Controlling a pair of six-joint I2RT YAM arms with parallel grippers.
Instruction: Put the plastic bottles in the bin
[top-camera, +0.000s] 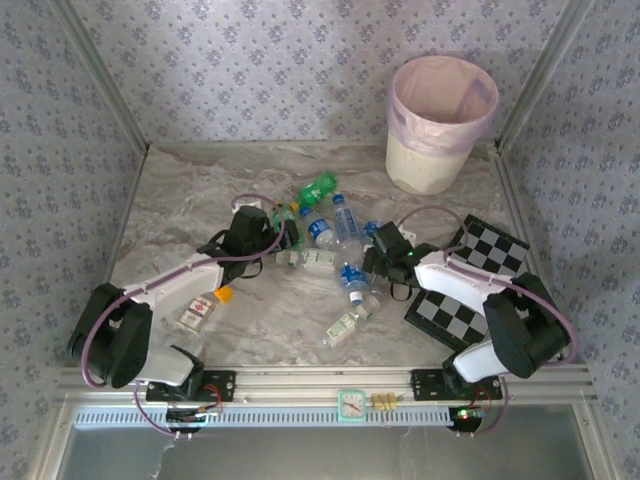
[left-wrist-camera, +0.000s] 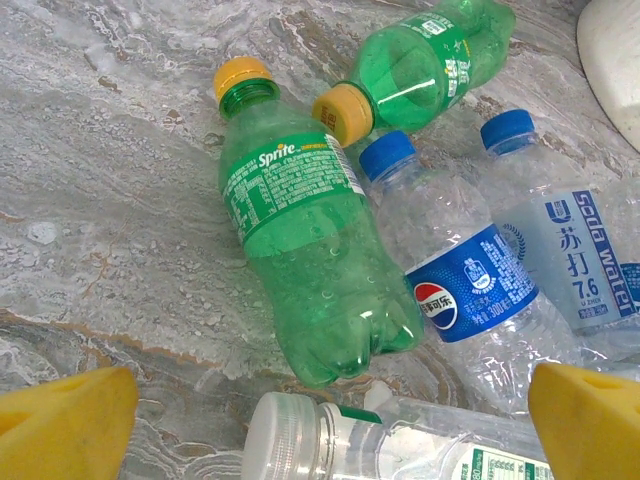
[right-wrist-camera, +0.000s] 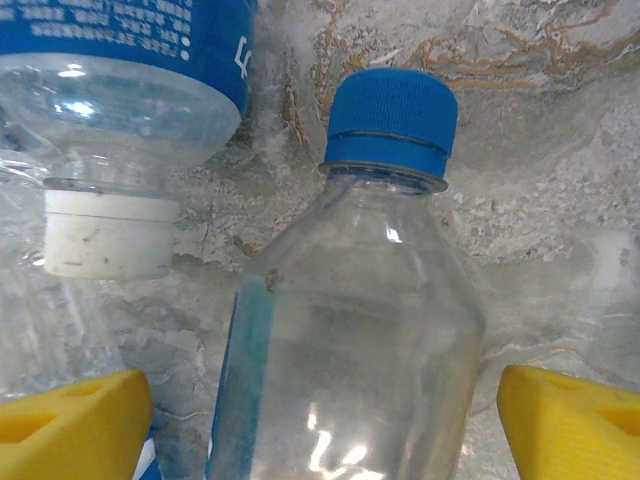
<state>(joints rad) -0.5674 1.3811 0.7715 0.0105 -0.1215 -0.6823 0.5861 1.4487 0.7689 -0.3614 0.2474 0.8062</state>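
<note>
At the table's (top-camera: 170, 200) middle, the right gripper (right-wrist-camera: 320, 420), jaws open, is straddling a blue-capped bottle (right-wrist-camera: 360, 300); the left gripper (left-wrist-camera: 320, 425) is gaping too. Squeeze the body, not the cap.

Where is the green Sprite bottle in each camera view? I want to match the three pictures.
Top external: the Sprite bottle lies mid-table, left of and below a second green bottle.
Left wrist: the Sprite bottle is central, yellow cap upper left; the second green bottle at top right.
Right wrist: a clear blue-capped bottle lies between the yellow fingers.
Shared landmark: the marbled tabletop, in all three views.
</note>
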